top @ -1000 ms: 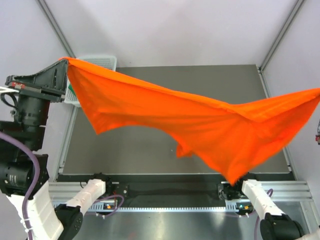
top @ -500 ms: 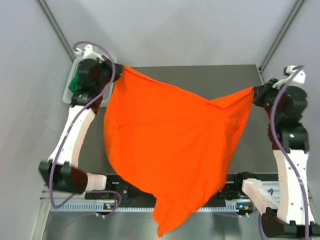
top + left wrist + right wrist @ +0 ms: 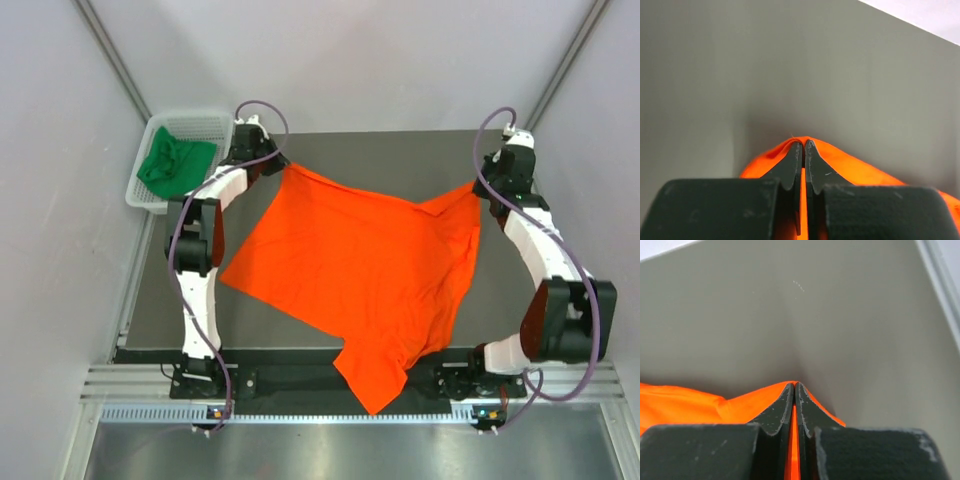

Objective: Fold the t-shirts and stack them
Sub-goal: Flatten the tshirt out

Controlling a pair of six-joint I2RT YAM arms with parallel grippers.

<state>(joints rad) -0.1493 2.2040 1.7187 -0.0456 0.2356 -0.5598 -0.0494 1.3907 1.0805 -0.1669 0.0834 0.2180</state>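
The bright orange t-shirt [image 3: 370, 265] lies spread over the grey table, with one part hanging over the near edge. My left gripper [image 3: 281, 167] is shut on its far left corner, and orange cloth [image 3: 860, 167] bulges round the pinched jaws [image 3: 803, 145]. At the far right, my right gripper [image 3: 481, 191] is shut on the other far corner, with cloth [image 3: 695, 405] trailing left of its jaws [image 3: 794, 385]. A dark green t-shirt [image 3: 176, 165] sits bunched in the white mesh basket [image 3: 205, 122] at the far left.
The basket stands off the table's far left corner, close to my left arm. Metal frame posts [image 3: 115, 55] rise at both far corners. A rail [image 3: 320, 410] with the arm bases runs along the near edge, partly under the hanging cloth.
Both arms swung from high and wide down to the table's far corners. The orange t-shirt went from hanging stretched in the air to lying spread on the table.
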